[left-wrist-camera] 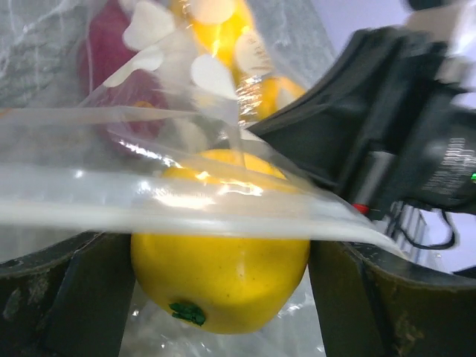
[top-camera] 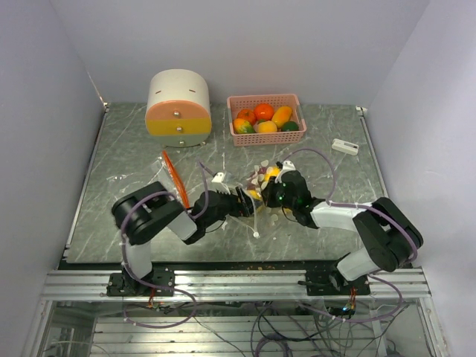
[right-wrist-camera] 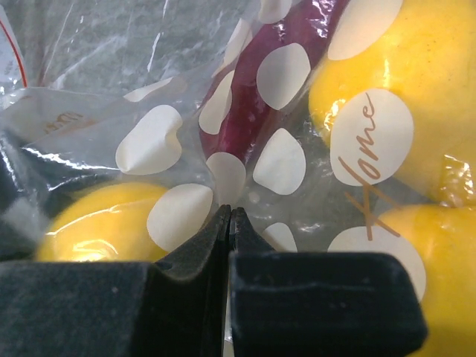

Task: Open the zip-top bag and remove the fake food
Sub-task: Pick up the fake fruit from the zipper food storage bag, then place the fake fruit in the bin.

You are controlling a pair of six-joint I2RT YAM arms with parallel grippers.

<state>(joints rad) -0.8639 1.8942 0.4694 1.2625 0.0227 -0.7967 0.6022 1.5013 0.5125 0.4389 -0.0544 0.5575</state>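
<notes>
Presently, near the middle of the bench (top-camera: pixel 134 160), the left end effector (left-wrist-camera: pixel 221 249) clamps a yellow fruit (left-wrist-camera: pixel 223 290) at the zip-top bag (right-wrist-camera: pixel 149 141); the right end effector (right-wrist-camera: pixel 230 217), fingers (right-wrist-camera: pixel 186 256) pressed together, pinches its film; bag apparently open; purple piece (right-wrist-camera: pixel 245 111) not yet out.

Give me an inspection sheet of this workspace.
Surface: grey marbled table.
Job's things: spotted zip-top bag mid-table, holding yellow fruits and a purple piece; more fake food in the pink basket.
Clutter: round drawer box, small white device, curved orange strip.
Hands: right hand pinched shut on the bag film; left hand closed around a yellow fruit.
Cables: looped along both arms, tangled below the table.
Surroundings: plain white walls.
</notes>
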